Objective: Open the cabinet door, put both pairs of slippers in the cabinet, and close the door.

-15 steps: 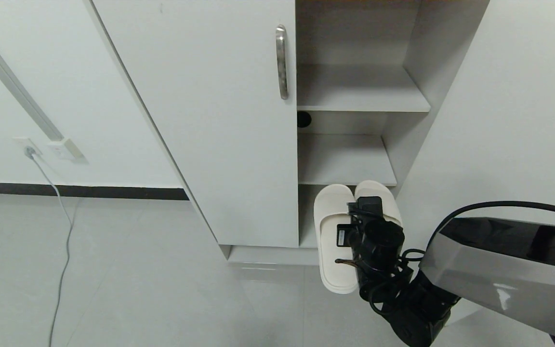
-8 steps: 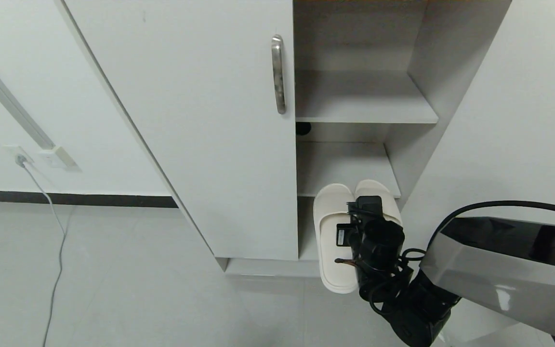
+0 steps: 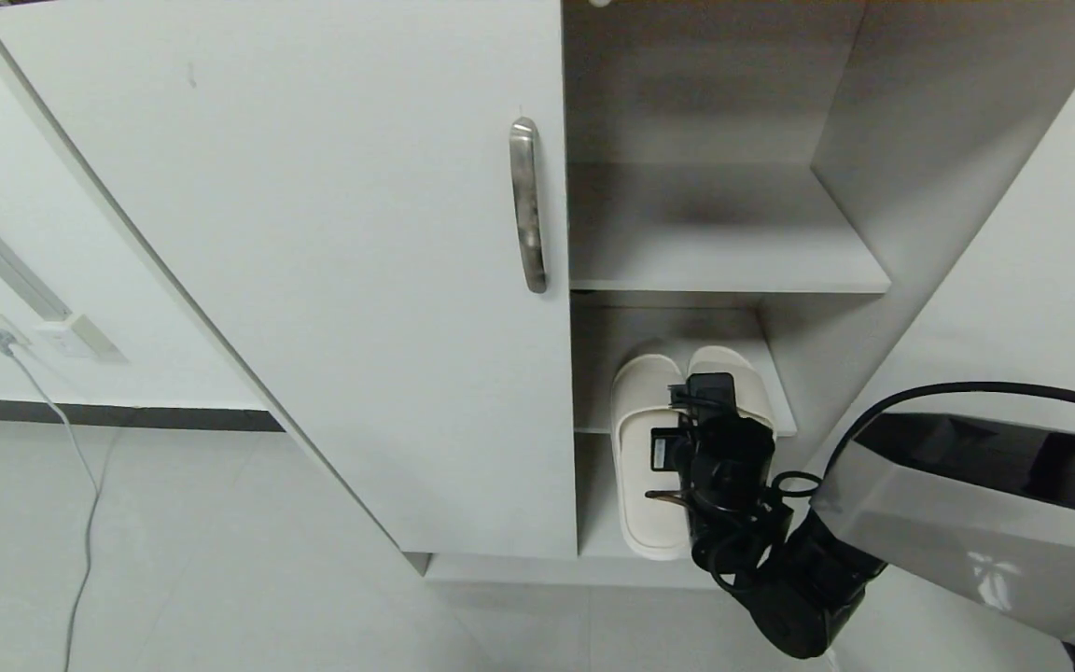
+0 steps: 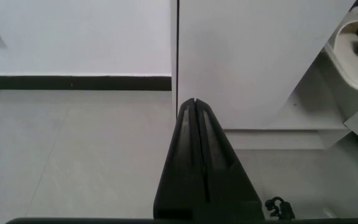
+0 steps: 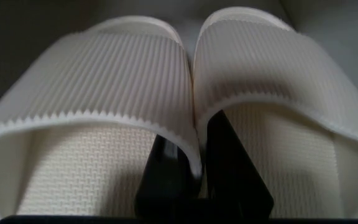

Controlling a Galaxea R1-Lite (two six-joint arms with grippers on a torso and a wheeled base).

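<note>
A pair of white slippers (image 3: 642, 448) hangs side by side in front of the open right half of the white cabinet (image 3: 724, 271), level with its lower shelves. My right gripper (image 3: 707, 397) is shut on the inner strap edges of both slippers (image 5: 117, 81), its fingers pinching them together in the right wrist view (image 5: 196, 152). The cabinet's right door (image 3: 1041, 243) stands open; the left door with its metal handle (image 3: 526, 205) is closed. My left gripper (image 4: 194, 109) is shut and empty, low over the floor before the closed door, with a slipper (image 4: 353, 59) off to its side.
A wall socket (image 3: 1, 341) with a grey cord (image 3: 80, 523) trailing onto the tiled floor sits left of the cabinet. A black skirting strip (image 3: 108, 415) runs along the wall. The upper shelf (image 3: 724, 224) is bare.
The whole head view has shifted: the cabinet looks bigger and nearer. My right gripper still holds the slippers, which now overlap the lower shelf opening.
</note>
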